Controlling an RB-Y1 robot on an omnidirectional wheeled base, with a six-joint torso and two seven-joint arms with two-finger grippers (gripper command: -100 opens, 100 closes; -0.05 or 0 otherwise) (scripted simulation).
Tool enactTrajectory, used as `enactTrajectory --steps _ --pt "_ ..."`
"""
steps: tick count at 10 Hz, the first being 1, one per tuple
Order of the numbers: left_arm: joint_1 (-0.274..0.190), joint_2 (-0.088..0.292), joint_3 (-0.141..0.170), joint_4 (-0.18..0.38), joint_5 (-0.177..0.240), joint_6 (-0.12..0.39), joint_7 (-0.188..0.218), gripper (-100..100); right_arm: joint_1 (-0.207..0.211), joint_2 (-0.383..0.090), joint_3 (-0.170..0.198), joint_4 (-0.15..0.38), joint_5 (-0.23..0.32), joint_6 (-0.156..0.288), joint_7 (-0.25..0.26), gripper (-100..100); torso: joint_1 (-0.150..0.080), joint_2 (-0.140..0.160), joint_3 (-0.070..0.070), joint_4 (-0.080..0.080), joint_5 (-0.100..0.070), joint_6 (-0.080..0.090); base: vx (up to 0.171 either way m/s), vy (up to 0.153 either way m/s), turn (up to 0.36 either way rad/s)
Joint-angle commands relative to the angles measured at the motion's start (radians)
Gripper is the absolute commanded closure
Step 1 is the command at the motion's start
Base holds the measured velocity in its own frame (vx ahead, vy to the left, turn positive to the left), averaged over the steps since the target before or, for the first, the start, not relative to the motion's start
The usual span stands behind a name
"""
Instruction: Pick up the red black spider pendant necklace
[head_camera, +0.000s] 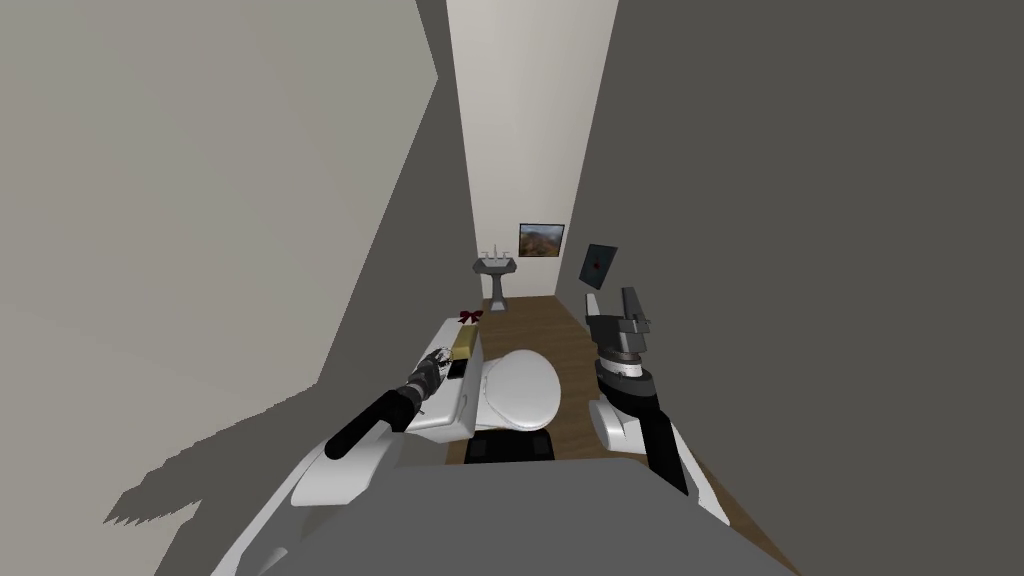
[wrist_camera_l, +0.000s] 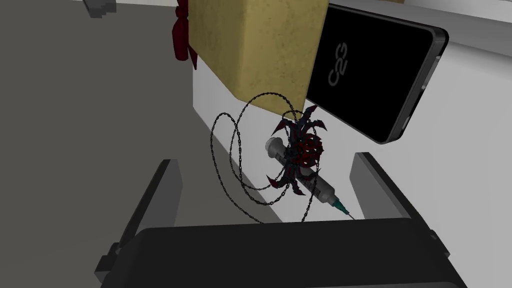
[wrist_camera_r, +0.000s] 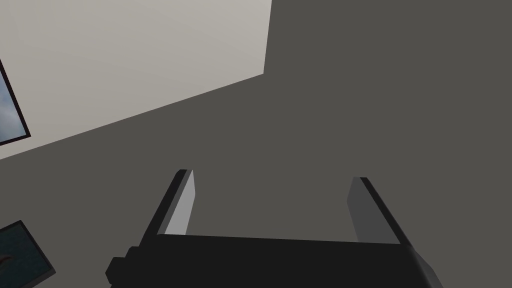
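The red and black spider pendant (wrist_camera_l: 300, 152) lies on the white toilet tank lid (wrist_camera_l: 450, 130), its thin black chain (wrist_camera_l: 235, 160) looped beside it and partly past the lid's edge. The pendant rests across a syringe (wrist_camera_l: 322, 190). My left gripper (wrist_camera_l: 267, 192) hangs just above, open, with the pendant and chain between its two fingers. In the head view the left gripper (head_camera: 432, 368) sits over the tank lid (head_camera: 440, 415). My right gripper (head_camera: 622, 312) is raised beside the toilet, open and holding nothing (wrist_camera_r: 270, 205).
On the lid past the necklace stand a tan block (wrist_camera_l: 260, 47) with a dark red bow (wrist_camera_l: 182, 35) and a black phone (wrist_camera_l: 372, 75). The toilet bowl (head_camera: 522, 390) is right of the tank. A pedestal sink (head_camera: 496, 275) stands at the far wall; walls close in on both sides.
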Motion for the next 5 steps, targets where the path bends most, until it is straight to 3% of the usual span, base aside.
enactTrajectory --steps 1,5 --pt "0.000 0.000 0.000 0.000 0.000 0.000 0.000 100 0.000 0.000 0.000 0.000 0.000 0.000 0.000 0 0.000 0.000 0.000 0.000 0.000 0.000 0.000 0.000 0.000" --pt "0.000 0.001 0.000 0.000 0.000 0.001 -0.001 100 0.000 0.000 0.000 0.000 0.000 0.000 0.000 0 0.001 0.002 0.001 0.001 0.000 0.000 0.000 0.000 0.000"
